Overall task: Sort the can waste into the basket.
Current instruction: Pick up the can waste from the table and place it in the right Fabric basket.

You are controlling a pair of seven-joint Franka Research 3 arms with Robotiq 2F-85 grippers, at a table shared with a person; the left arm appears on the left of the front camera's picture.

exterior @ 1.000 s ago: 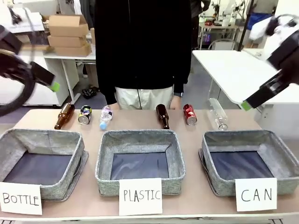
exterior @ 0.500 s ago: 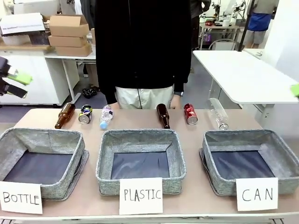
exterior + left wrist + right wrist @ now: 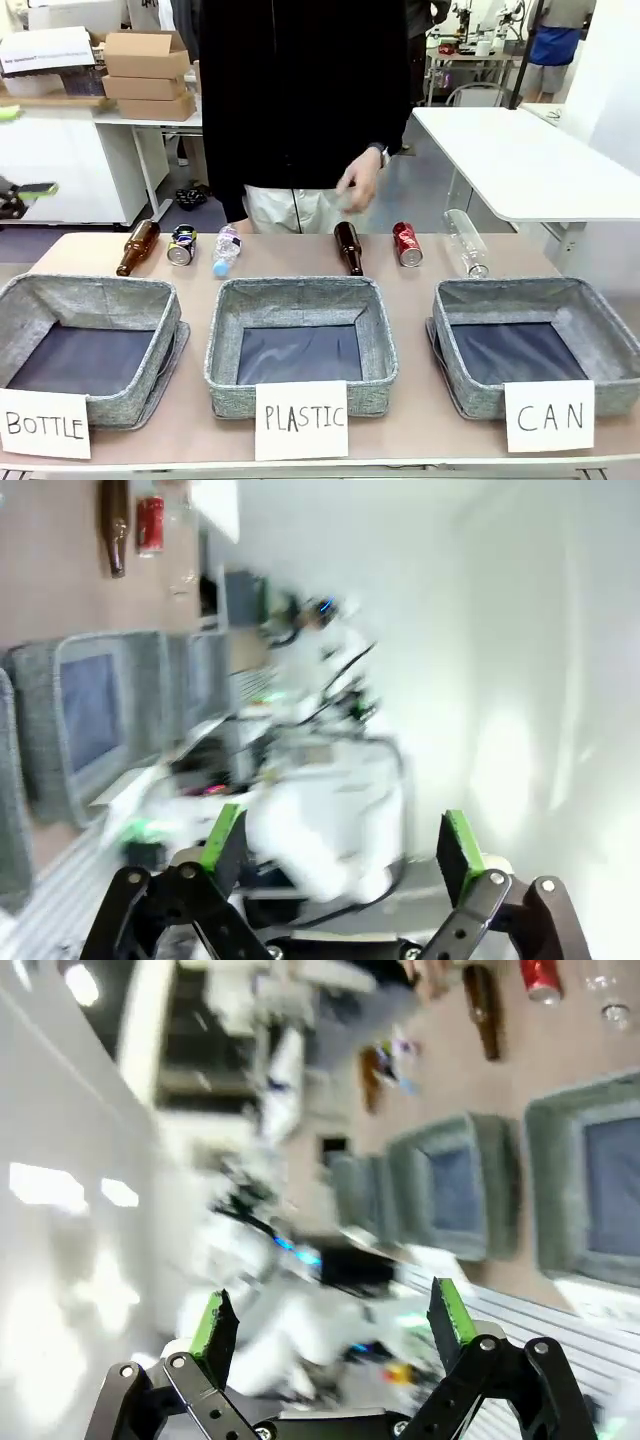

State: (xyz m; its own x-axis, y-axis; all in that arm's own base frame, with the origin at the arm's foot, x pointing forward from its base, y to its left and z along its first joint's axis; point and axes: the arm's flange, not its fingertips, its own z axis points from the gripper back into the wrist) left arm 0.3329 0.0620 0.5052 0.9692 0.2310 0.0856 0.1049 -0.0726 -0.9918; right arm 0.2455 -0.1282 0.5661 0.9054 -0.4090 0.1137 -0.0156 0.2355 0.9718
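Checker: Lettering first. What can be read?

Watcher: Three white paper signs in black hand-lettering, one on the front of each basket: "BOTTLE" sign (image 3: 44,424) on the left, "PLASTIC" sign (image 3: 300,420) in the middle, "CAN" sign (image 3: 548,416) on the right. The white marks on the small red metal can (image 3: 406,244) are too small to read.

Checker: Counts?

Watcher: Three square grey fabric baskets with dark lining. Beyond them, six things lie in a row on the tan surface (image 3: 410,330): two brown glass bottles (image 3: 137,247) (image 3: 348,248), two clear plastic bottles (image 3: 226,250) (image 3: 466,243) and two cans.

Checker: Where are the cans?

Watcher: The red can lies between a brown bottle and a clear one, beyond the CAN basket (image 3: 510,288). The dark dented can (image 3: 182,246) lies well apart from it, near the BOTTLE end. Both are on the surface, outside the basket.

Checker: The hands?

Watcher: The robot's left hand (image 3: 340,830) and right hand (image 3: 330,1305) both stand with fingers spread wide, gripping nothing. The person's hand (image 3: 360,180) hangs above the middle brown bottle.
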